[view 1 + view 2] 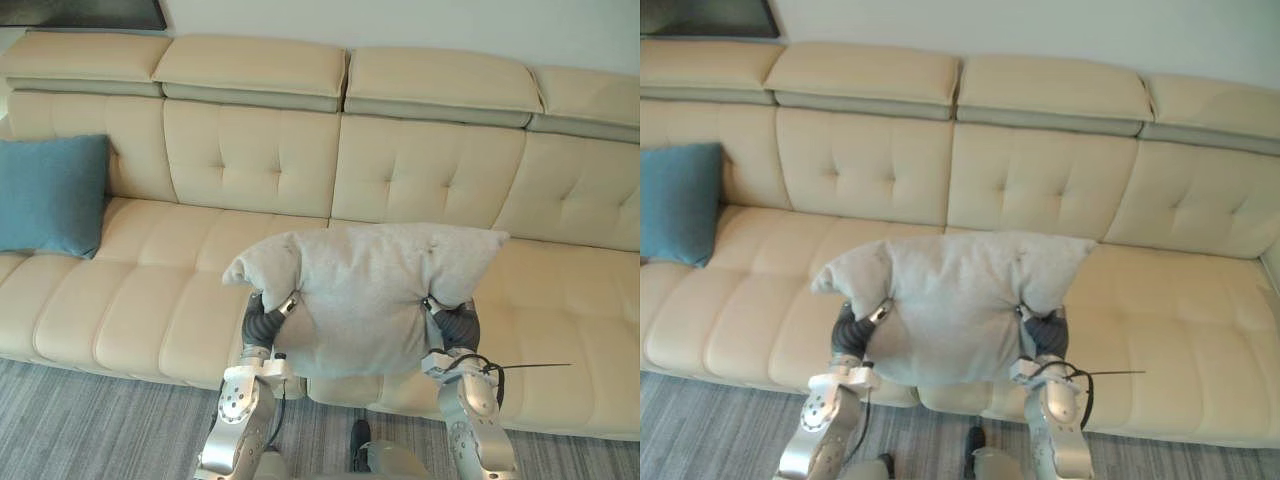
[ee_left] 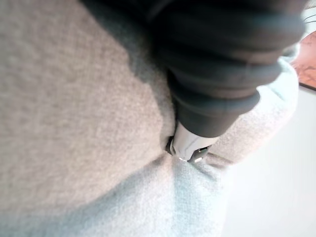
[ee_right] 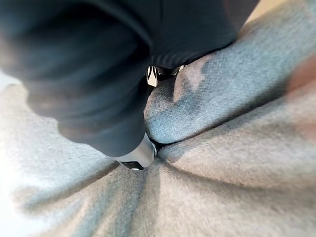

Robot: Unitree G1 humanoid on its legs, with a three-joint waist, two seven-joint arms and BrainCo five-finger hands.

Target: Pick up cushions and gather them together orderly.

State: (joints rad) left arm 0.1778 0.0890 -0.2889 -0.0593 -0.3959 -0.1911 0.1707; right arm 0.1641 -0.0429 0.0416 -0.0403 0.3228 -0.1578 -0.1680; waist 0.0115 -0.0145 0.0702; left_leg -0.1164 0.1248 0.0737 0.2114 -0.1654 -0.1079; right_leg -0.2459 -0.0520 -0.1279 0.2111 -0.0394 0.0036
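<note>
grey cushion (image 1: 365,295) raised between left hand (image 1: 262,322) and right hand (image 1: 455,322), grips we cannot tell, blue cushion (image 1: 50,195) on sofa (image 1: 250,160)

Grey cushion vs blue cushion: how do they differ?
Grey cushion is pale grey; blue cushion is teal. Grey cushion is held up between left robot hand and right robot hand; blue cushion leans on the sofa backrest, far left. Grey cushion is pinched and creased; blue cushion is smooth. Both are soft fabric cushions.
</note>
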